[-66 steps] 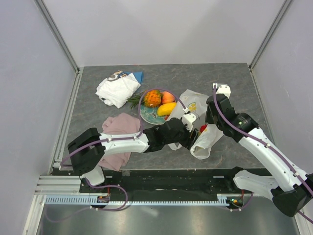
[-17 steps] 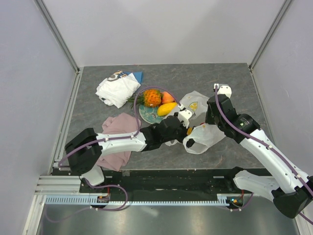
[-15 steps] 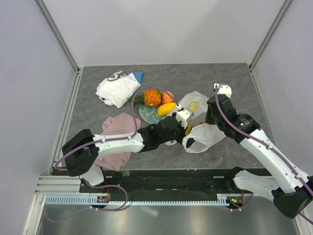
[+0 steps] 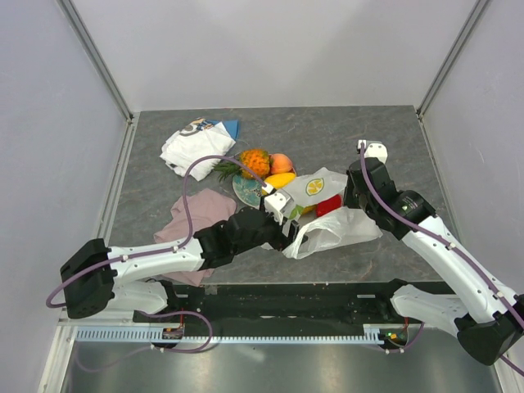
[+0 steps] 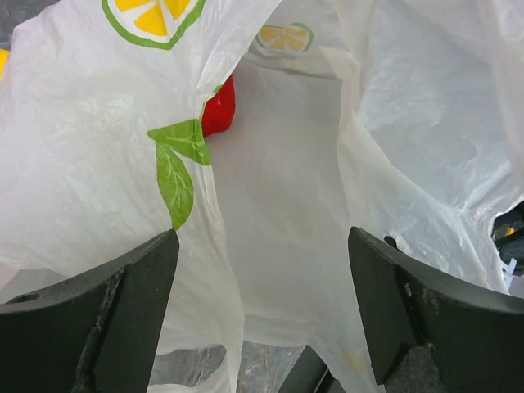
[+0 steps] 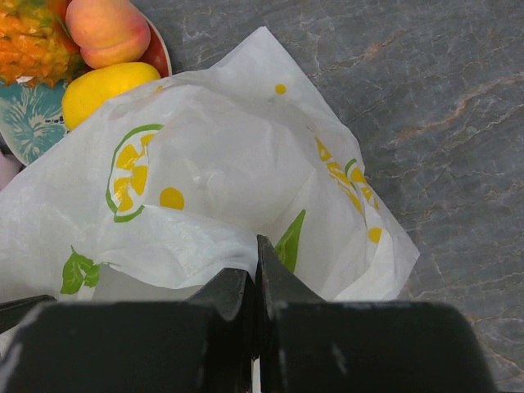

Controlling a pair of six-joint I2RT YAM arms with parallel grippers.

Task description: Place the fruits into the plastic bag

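The plastic bag (image 4: 332,221) lies right of centre, its mouth facing left. My right gripper (image 6: 258,260) is shut on the bag's upper edge (image 6: 205,237) and holds it up. A red pepper-shaped fruit (image 5: 219,106) lies inside the bag (image 5: 286,188) and shows red through the open mouth from above. My left gripper (image 5: 262,311) stands open and empty just outside the mouth, at the bag's left end (image 4: 288,223). On the plate (image 4: 242,193) sit the pineapple (image 4: 255,162), the peach (image 4: 281,162) and a mango (image 4: 280,179). The right wrist view also shows the pineapple (image 6: 29,41), peach (image 6: 106,31) and mango (image 6: 106,88).
A white folded cloth (image 4: 195,149) with a blue item (image 4: 231,128) behind it lies at the back left. A pink cloth (image 4: 196,217) lies under my left arm near the front. Metal rails and grey walls bound the table.
My left arm has drawn back toward the front left, out of the bag, with its jaws open. The bag's mouth has spread leftward and the red fruit now lies inside. The right gripper holds still.
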